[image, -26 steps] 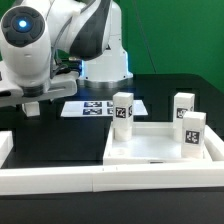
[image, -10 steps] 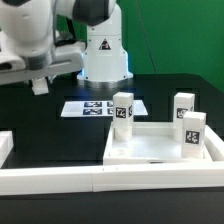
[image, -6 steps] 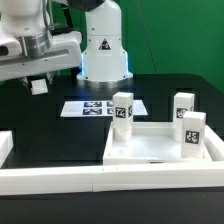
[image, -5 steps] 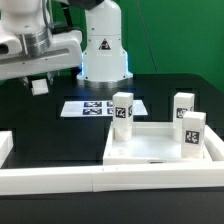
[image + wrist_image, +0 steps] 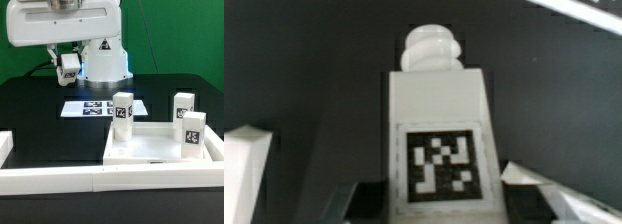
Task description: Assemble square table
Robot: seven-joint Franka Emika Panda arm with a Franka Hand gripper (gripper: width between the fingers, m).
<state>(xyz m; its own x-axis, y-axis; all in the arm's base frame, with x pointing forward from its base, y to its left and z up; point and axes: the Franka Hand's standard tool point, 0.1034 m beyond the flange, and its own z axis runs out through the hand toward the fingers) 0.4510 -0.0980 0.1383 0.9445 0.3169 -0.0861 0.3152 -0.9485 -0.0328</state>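
The white square tabletop panel (image 5: 160, 150) lies at the exterior view's right with its raised rim up. Three short white tagged legs stand in it: one at the back-left corner (image 5: 122, 110), one at the back right (image 5: 183, 105), one at the right (image 5: 192, 128). My gripper (image 5: 68, 67) hangs high above the table at the back left, shut on a fourth leg (image 5: 69, 64). In the wrist view this leg (image 5: 441, 110) sits between my fingers (image 5: 530, 192), its tag facing the camera and its threaded tip pointing away from my gripper (image 5: 441, 198).
The marker board (image 5: 95, 107) lies flat on the black table behind the panel. A long white border bar (image 5: 100, 180) runs along the front, and another white bar end (image 5: 5, 148) is at the left edge. The robot base (image 5: 103, 58) stands behind.
My arm has swung from the exterior view's left toward the middle and risen. The gripper has turned and closed on the leg. The panel and the three standing legs have not moved.
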